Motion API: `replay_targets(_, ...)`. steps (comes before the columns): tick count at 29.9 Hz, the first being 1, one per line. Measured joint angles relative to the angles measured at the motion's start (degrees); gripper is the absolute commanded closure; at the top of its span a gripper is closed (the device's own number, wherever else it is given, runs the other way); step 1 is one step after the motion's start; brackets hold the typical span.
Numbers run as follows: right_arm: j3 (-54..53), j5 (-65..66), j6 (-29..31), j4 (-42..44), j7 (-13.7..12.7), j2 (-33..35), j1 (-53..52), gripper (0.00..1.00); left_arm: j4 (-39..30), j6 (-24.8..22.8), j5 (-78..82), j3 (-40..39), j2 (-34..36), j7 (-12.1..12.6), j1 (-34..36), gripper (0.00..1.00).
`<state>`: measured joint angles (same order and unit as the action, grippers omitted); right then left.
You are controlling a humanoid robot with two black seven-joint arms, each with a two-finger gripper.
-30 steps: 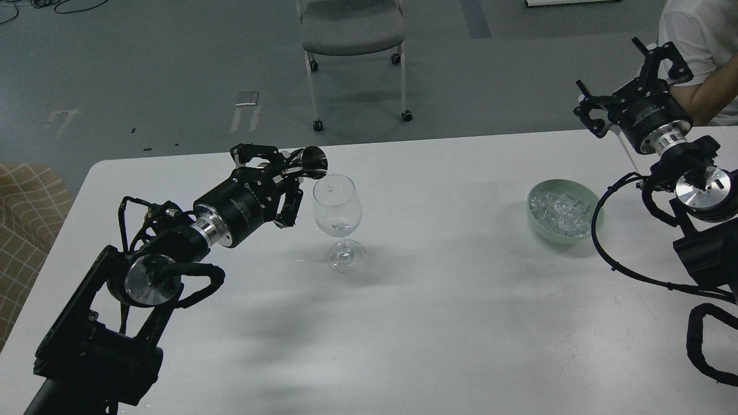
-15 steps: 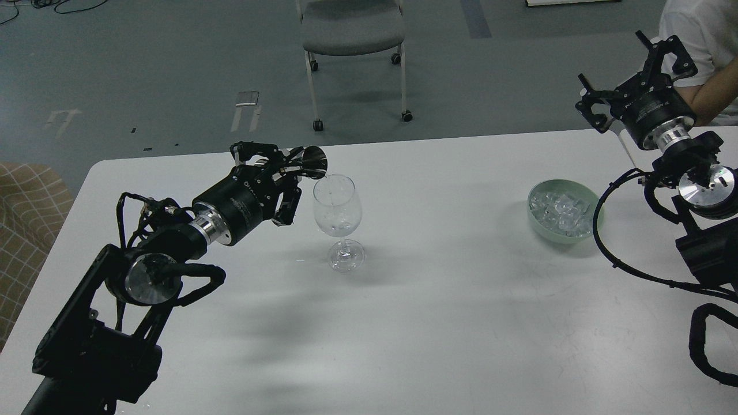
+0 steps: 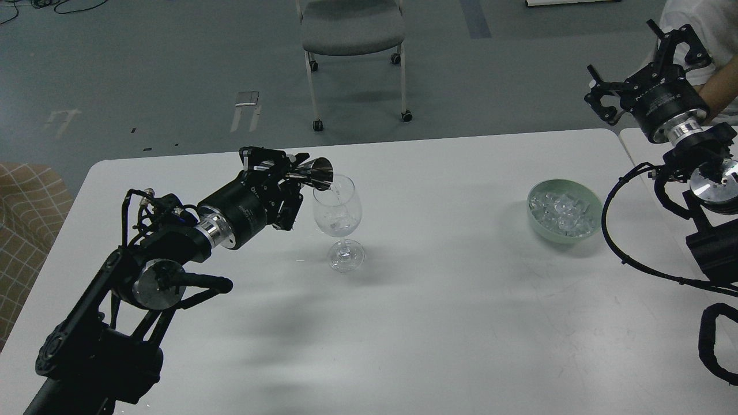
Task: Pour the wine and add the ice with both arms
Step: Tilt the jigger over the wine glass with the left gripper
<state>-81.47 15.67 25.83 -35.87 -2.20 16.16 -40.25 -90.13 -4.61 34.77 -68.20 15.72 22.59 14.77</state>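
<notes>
A clear stemmed wine glass [image 3: 338,216] stands upright on the white table [image 3: 403,300], left of centre. My left gripper [image 3: 285,173] is shut on a small shiny metal measuring cup [image 3: 318,171], tipped with its mouth over the glass's rim. The wine is too clear to make out. Ice cubes [image 3: 562,212] fill a pale green bowl [image 3: 594,216] at the right. My right gripper [image 3: 648,63] is open and empty, raised high beyond the bowl near the table's far right edge.
A grey wheeled chair [image 3: 351,34] stands beyond the table's far edge. A person's arm [image 3: 718,86] in a white shirt is at the top right, just behind my right gripper. A checked seat [image 3: 23,219] is off the table's left side.
My left gripper has shifted a little to the right and tipped the cup further over the glass. My right arm has risen and moved right, away from the bowl.
</notes>
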Motion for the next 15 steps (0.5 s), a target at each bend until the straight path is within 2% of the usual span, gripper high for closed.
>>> replay_targets(15,-0.1,-0.1,-0.2,-1.9,0.0,1.4,1.4,0.0,-0.4,-0.4,4.8,0.0,1.0,0.0,0.7,0.89)
